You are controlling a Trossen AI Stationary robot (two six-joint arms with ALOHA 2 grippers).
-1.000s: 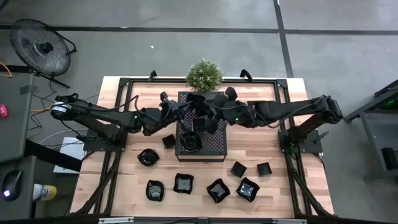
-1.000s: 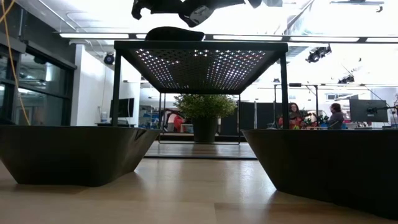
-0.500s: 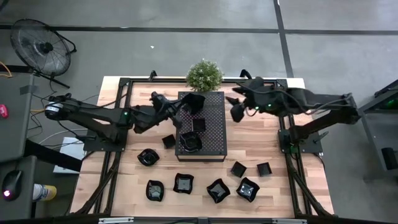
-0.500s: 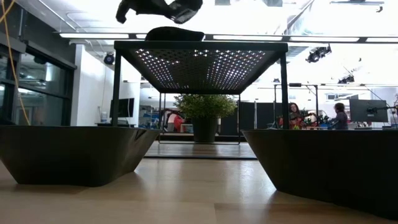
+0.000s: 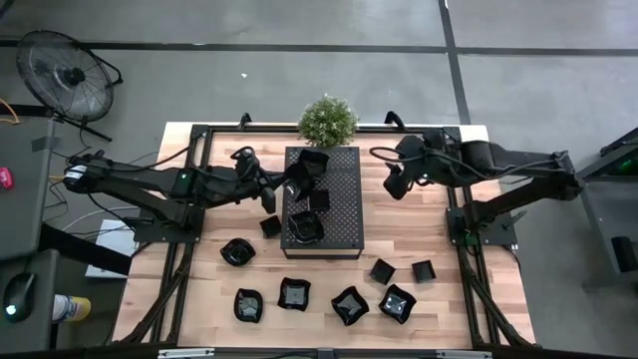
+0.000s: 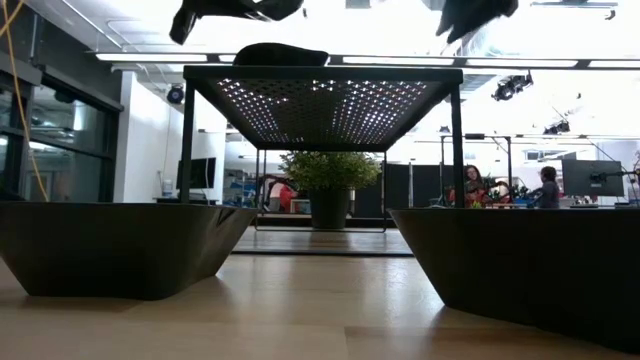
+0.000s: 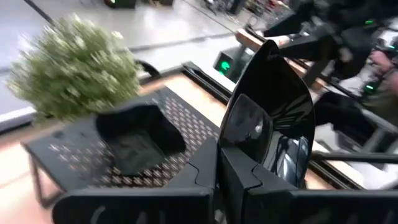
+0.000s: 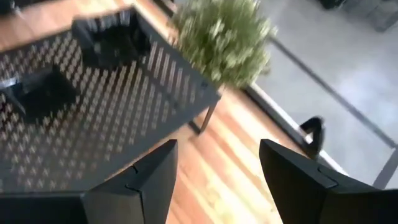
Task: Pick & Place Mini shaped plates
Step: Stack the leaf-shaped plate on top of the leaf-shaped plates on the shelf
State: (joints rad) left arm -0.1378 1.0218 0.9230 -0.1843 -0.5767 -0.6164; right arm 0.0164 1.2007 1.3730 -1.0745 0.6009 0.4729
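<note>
wooden desk (image 5: 419, 229) under two arms. left gripper (image 7: 233, 163) is clamped on one mini plate (image 7: 268, 134), carried edge-up over the perforated tray (image 5: 344, 214), judged for setting down. right gripper (image 8: 214, 168) is part open, holding nothing, beside the tray. three plates sit on the tray, eight on the desk.

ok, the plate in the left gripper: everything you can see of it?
The plate is small, glossy black and round-edged with a shallow dished centre, mirror-like with reflections. It stands on edge, pinched at its lower rim by the shut left gripper. From above, it hangs over the perforated tray's left side, touching nothing but the fingers. Its back is hidden.
</note>
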